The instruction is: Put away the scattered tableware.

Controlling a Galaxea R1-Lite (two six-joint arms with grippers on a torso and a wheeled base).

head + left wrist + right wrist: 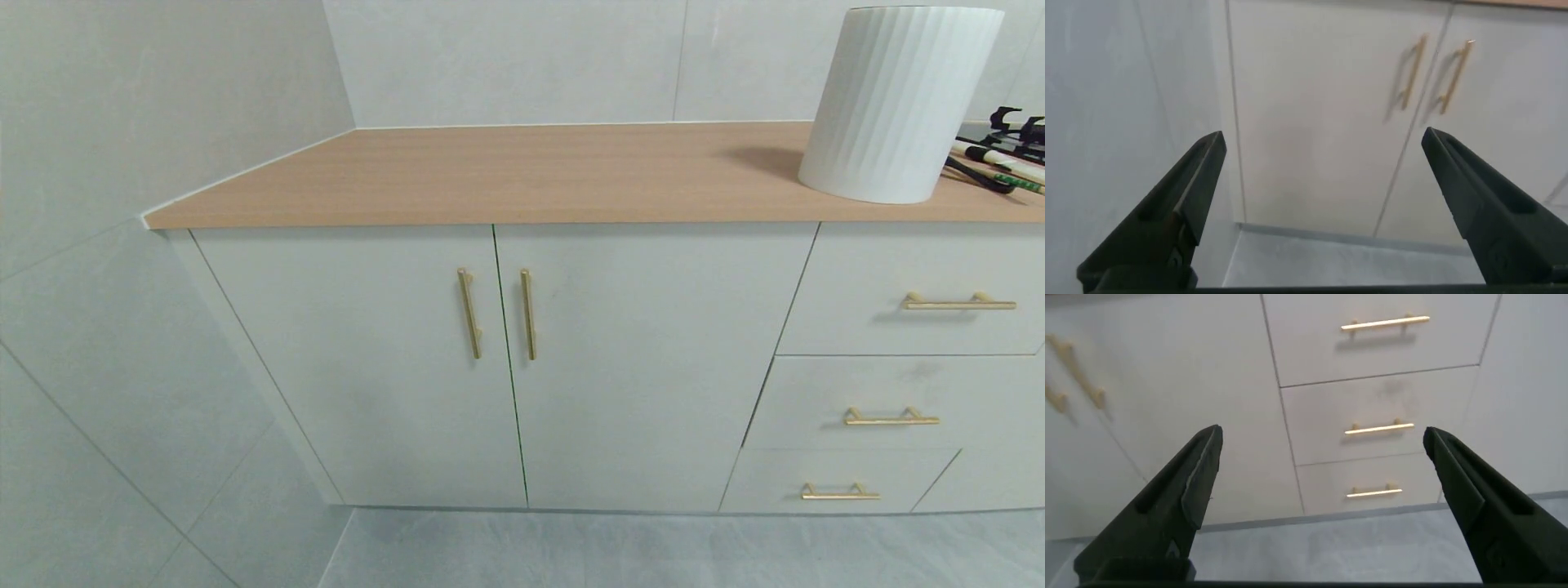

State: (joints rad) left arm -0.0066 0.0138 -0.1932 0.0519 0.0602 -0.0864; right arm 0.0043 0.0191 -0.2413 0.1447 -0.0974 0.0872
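Several chopsticks and dark utensils (pixel 998 166) lie scattered on the wooden countertop (pixel 522 175) at its far right. A tall white ribbed container (pixel 896 102) stands just left of them. My left gripper (pixel 1323 147) is open and empty, held low in front of the white cabinet doors (pixel 1315 122) with their gold handles (pixel 1411 72). My right gripper (pixel 1323 441) is open too, with nothing between its fingers, facing the stack of three drawers (pixel 1380 408).
The cabinet has two doors (pixel 506 359) with vertical gold handles (pixel 469 313) and three drawers (pixel 898 359) with horizontal handles to their right. A grey tiled wall (pixel 122 245) closes the left side. Grey floor (pixel 653 551) lies in front.
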